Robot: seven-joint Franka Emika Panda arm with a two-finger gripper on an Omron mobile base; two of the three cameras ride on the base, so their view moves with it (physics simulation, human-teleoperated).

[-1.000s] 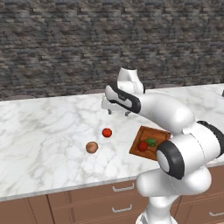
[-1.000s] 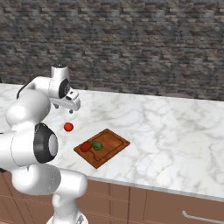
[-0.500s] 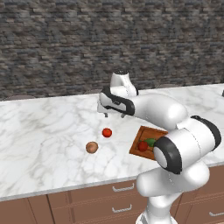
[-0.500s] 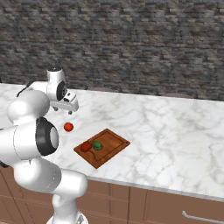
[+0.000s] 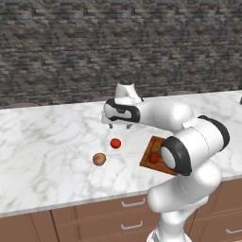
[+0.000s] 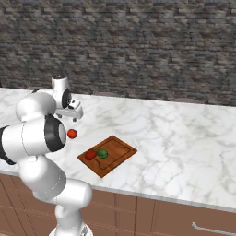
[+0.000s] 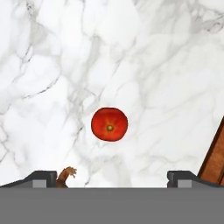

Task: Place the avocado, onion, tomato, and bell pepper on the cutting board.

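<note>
A round red tomato (image 5: 115, 143) (image 6: 72, 133) (image 7: 109, 124) lies on the marble counter left of the cutting board (image 5: 150, 152) (image 6: 120, 148) (image 7: 214, 162). My gripper (image 5: 118, 125) (image 6: 73, 118) (image 7: 113, 178) hangs open just above and behind the tomato, holding nothing. The tan-brown onion (image 5: 99, 159) rests on the counter nearer the front edge; its tip (image 7: 65, 174) peeks in beside my left fingertip (image 7: 46, 177). On the board lie the green avocado (image 6: 102, 153) and a red bell pepper (image 5: 154, 158) (image 6: 91, 154), side by side.
A dark stone wall (image 5: 71, 52) runs behind the counter. Bare marble (image 5: 42, 142) stretches to the left of the vegetables and to the right of the board (image 6: 184, 152). Wooden drawers (image 5: 94, 217) sit below the counter's front edge.
The gripper has swung left, away from the board, and come down toward the tomato. It stayed open. Nothing on the counter or board has moved.
</note>
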